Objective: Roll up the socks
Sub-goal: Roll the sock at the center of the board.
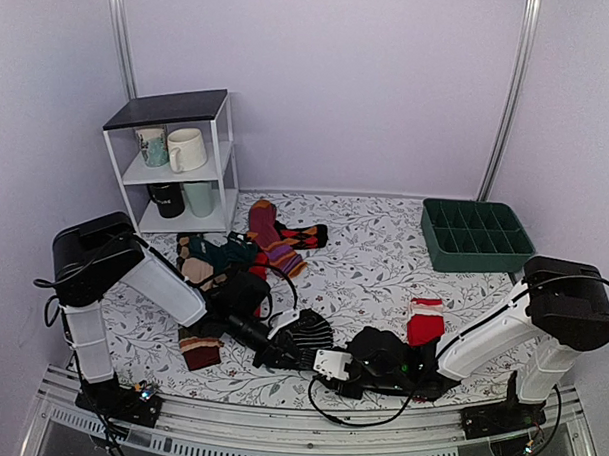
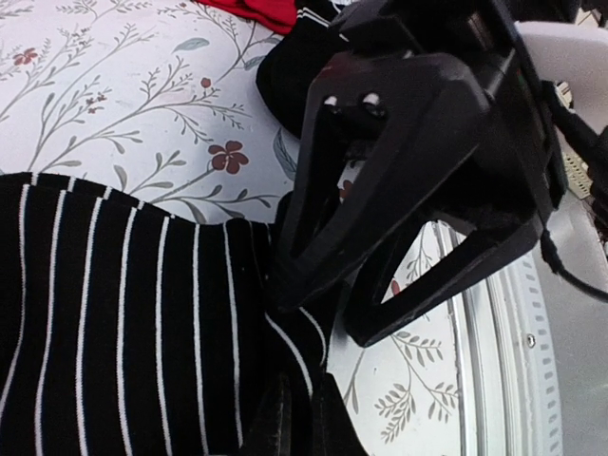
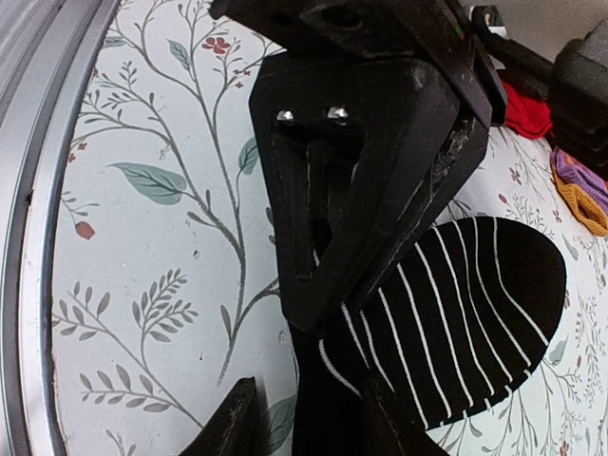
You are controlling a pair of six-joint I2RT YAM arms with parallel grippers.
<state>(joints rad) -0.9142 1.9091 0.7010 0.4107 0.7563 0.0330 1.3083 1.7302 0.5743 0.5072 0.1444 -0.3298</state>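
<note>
A black sock with thin white stripes [image 1: 309, 328] lies flat near the table's front edge, between the two arms. My left gripper [image 1: 265, 355] is shut on its near edge. In the left wrist view the fingertips [image 2: 299, 423] pinch a fold of the striped sock [image 2: 114, 323]. My right gripper [image 1: 325, 367] reaches in from the right, nose to nose with the left one. In the right wrist view its jaws [image 3: 309, 423] stand apart around the same bunched edge of the sock [image 3: 475, 304]. One finger [image 3: 233, 423] is still off the fabric.
A bunched black sock [image 1: 380, 349] and a red sock [image 1: 424, 322] lie under and beside the right arm. A heap of coloured socks [image 1: 233, 261] sits behind the left arm. A green divided tray [image 1: 476, 234] stands back right, a white shelf with mugs [image 1: 177, 164] back left.
</note>
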